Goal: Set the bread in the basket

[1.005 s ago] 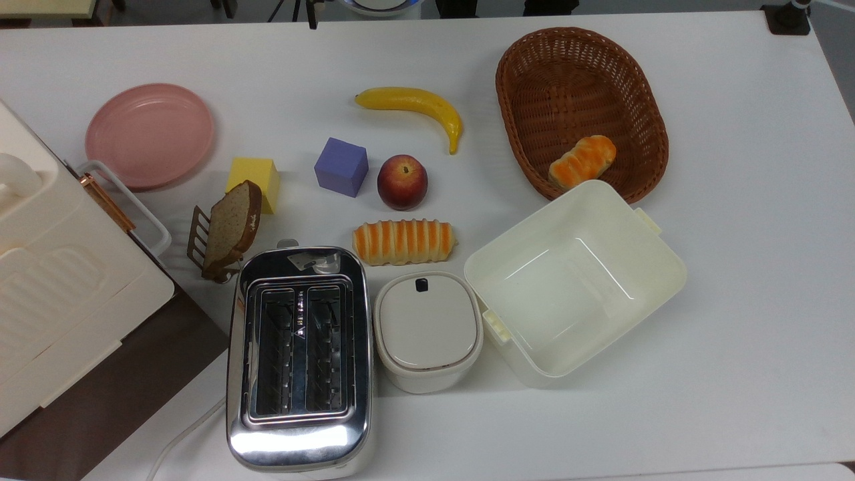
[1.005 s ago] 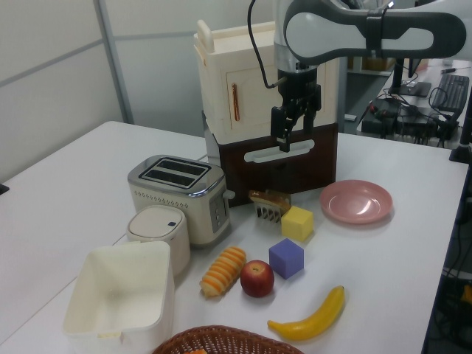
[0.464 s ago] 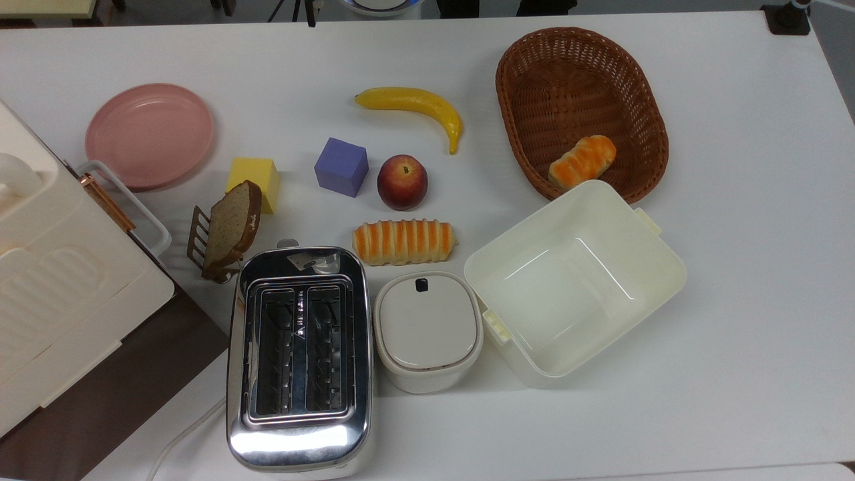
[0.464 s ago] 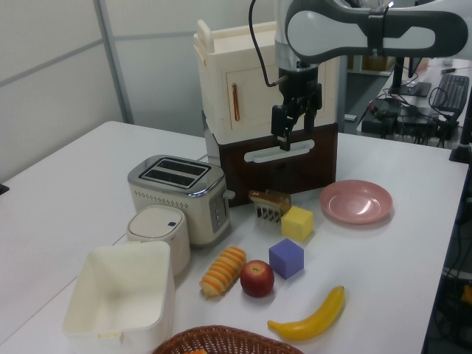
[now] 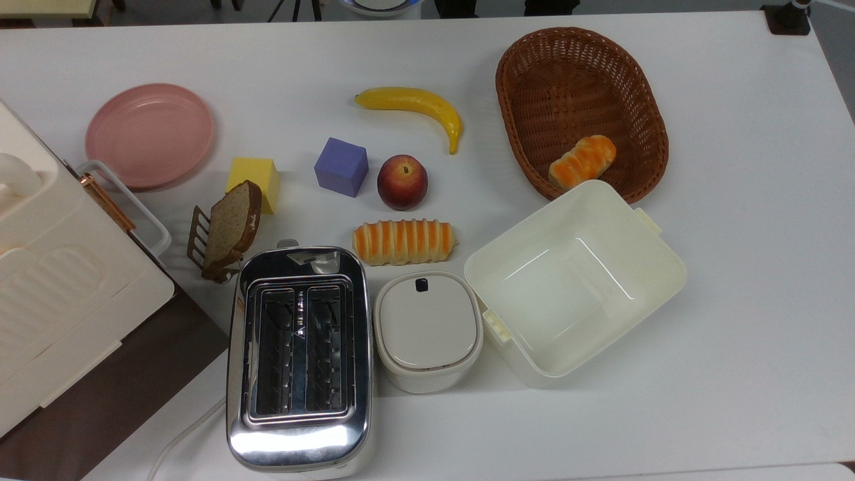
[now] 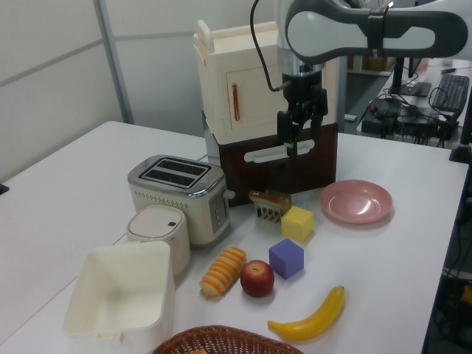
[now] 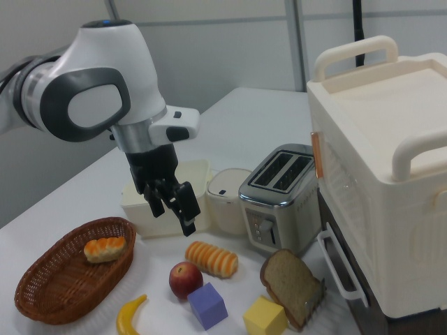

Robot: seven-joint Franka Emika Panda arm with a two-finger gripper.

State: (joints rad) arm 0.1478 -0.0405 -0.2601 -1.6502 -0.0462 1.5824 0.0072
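White worktop point(image 5: 735, 267) holds the bread point(image 5: 405, 242) apart from the basket point(image 6: 221, 341), cut off in the left view; the hand point(image 7: 178, 209) hangs released.

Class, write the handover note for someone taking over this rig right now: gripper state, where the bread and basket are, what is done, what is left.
Gripper: open and empty, raised well above the table.
Bread: the long striped loaf lies flat on the table, between the apple and the lidded white pot, untouched.
Basket: at the top view's upper right, beside the cream tub. It already holds a shorter striped roll, which is not the target.
Done: nothing yet.
Left: lower onto the long loaf, grip it, carry it over and release it in the basket.
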